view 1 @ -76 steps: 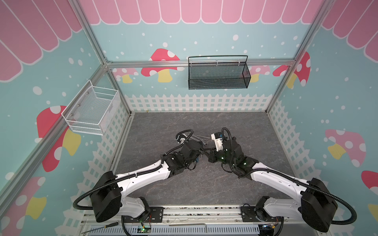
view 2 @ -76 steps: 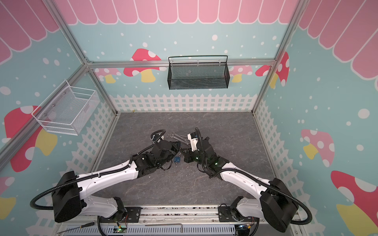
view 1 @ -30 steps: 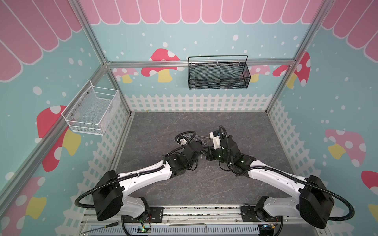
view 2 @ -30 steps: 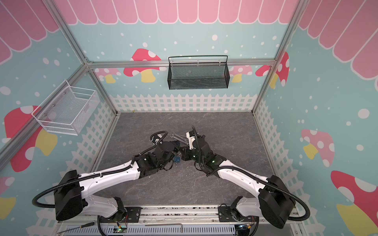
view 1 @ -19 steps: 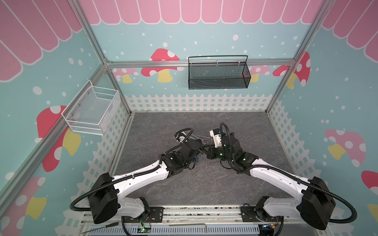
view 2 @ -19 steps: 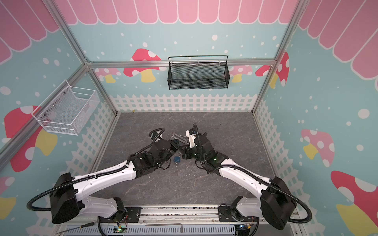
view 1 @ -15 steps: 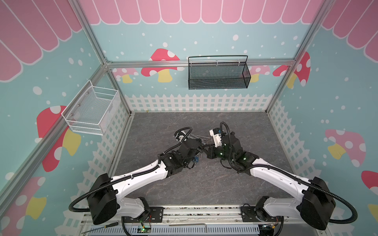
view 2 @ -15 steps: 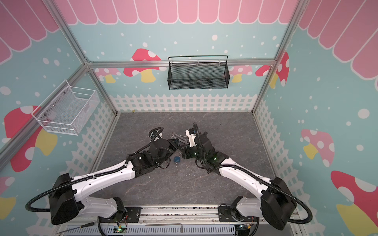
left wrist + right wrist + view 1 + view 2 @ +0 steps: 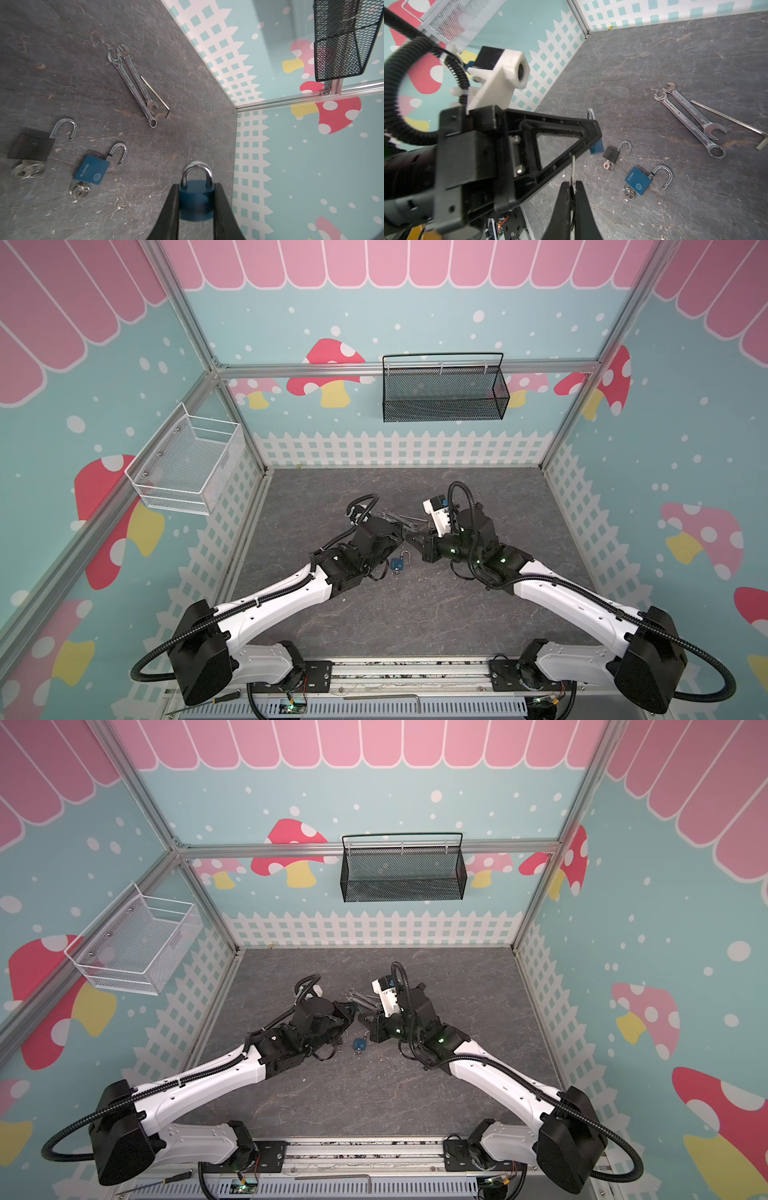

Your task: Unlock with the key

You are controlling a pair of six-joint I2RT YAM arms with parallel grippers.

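1. Left gripper [image 9: 196, 192]: fingers narrowed onto the body of a blue padlock [image 9: 196, 207] with its shackle closed, held at mid-frame in both top views.
2. Right gripper [image 9: 572, 185]: fingers pinched on the key [image 9: 573, 168], whose blade tip is at the left finger's edge, just beside the padlock.
3. Table [image 9: 457, 614]: second blue padlock [image 9: 397, 564] and black padlock [image 9: 31, 145], both with shackles open; two wrenches [image 9: 133, 83]; hex key [image 9: 155, 95].

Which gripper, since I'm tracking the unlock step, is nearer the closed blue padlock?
Left. The left gripper is shut on the closed blue padlock, fingers at both its sides; the right gripper pinches the key beside it, not yet inserted.
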